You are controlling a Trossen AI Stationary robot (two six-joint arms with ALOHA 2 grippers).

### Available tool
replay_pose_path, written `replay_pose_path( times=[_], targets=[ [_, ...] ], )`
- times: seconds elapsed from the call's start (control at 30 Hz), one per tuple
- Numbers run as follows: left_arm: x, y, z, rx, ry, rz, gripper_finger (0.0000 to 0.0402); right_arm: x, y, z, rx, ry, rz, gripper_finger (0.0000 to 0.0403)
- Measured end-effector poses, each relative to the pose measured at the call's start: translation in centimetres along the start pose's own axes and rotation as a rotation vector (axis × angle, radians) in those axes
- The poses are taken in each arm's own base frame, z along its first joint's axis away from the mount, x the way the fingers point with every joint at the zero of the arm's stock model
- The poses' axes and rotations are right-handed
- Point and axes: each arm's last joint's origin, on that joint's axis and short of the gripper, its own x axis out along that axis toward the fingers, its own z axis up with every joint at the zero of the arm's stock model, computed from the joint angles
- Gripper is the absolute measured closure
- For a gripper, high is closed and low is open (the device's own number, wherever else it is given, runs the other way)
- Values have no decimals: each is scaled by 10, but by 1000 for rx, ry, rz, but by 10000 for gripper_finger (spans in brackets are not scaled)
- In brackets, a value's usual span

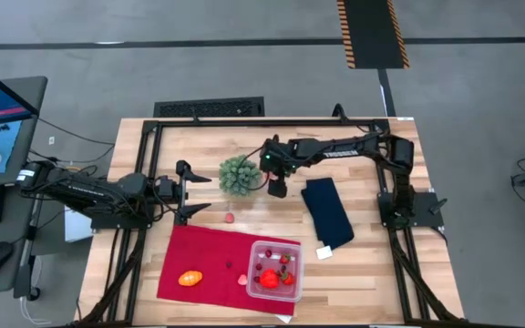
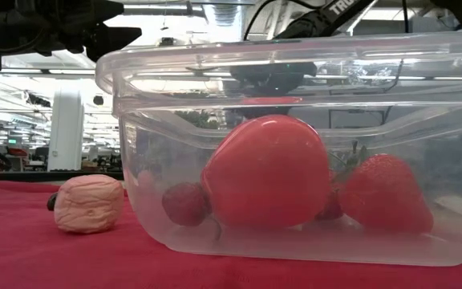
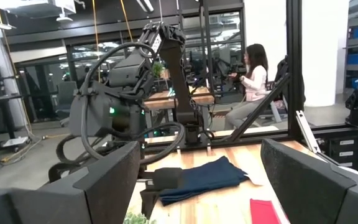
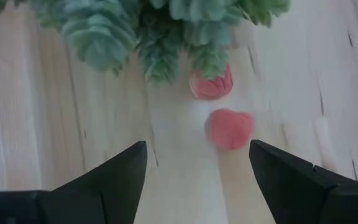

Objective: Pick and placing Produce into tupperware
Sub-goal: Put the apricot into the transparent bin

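- High view: tupperware (image 1: 274,270) sits on the red cloth (image 1: 210,257) near the bench's (image 1: 363,282) front edge, red produce (image 1: 270,277) inside; orange piece (image 1: 190,278) on the cloth.
- Low view: strawberry (image 2: 385,195) inside, pink bit (image 2: 89,204) just outside.
- Left wrist: left hand (image 3: 197,180) apart, empty.
- Right wrist: right hand (image 4: 197,168) apart over two pink pieces (image 4: 229,129) beside the green ball (image 4: 160,31).

A green bushy ball (image 4: 160,31) half hides one pink bit (image 4: 211,84) — its top runs past the frame.

Red strawberry (image 2: 383,195), green bushy ball (image 1: 239,174)
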Motion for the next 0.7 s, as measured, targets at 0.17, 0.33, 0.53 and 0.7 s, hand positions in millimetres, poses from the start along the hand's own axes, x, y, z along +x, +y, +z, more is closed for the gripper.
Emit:
replay_pose_path(
  times=[0.17, 0.33, 0.53, 0.7],
  targets=[
    [0, 0, 0, 0, 0, 0, 75, 0, -1, 0, -94, 2, -16, 97],
    [0, 0, -1, 1, 5, -1, 75, -1, 4, 0, -81, 5, -22, 97],
    [0, 0, 0, -1, 5, -1, 75, -2, 12, 4, -153, -24, -18, 97],
    [0, 0, 0, -6, 4, 5, 75, -2, 15, 7, -184, -53, -1, 97]
  ],
)
